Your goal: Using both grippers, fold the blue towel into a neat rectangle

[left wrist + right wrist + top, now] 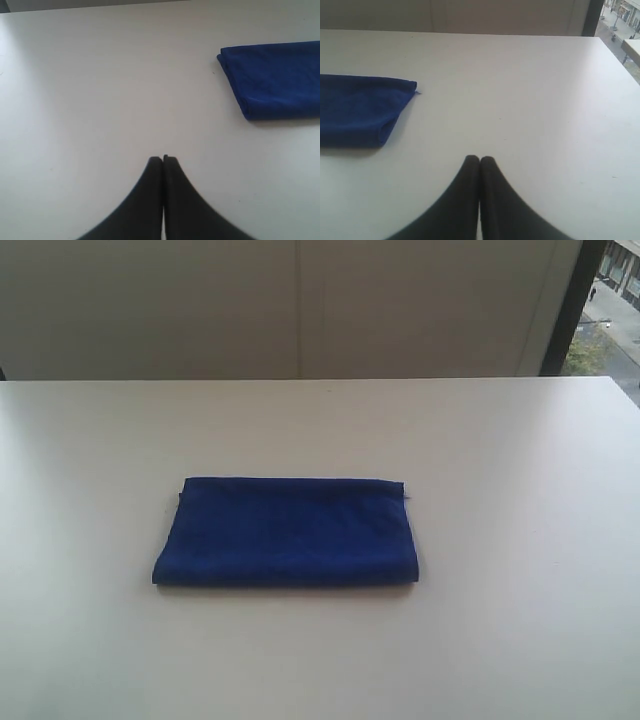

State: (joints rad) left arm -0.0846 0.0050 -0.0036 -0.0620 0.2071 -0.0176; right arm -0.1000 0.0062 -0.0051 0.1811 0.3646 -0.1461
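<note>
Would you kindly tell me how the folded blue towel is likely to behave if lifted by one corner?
The blue towel will probably droop and unfold: soft cloth with rounded folds. Its fuzzy nap likely drags rather than slides on the smooth table.

Soft, even daylight leaves the table (pixel 520 460) washed pale, with a thin shadow under the blue towel (pixel 290 530).

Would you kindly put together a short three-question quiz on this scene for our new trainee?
1. True or false: the blue towel lies folded into a rectangle on the table.
2. The left gripper has its fingers: A) open; B) shut on the towel; C) shut, holding nothing.
3. Fill in: the right gripper is ___ the towel (touching / apart from).
Key: 1 true; 2 C; 3 apart from.
</note>
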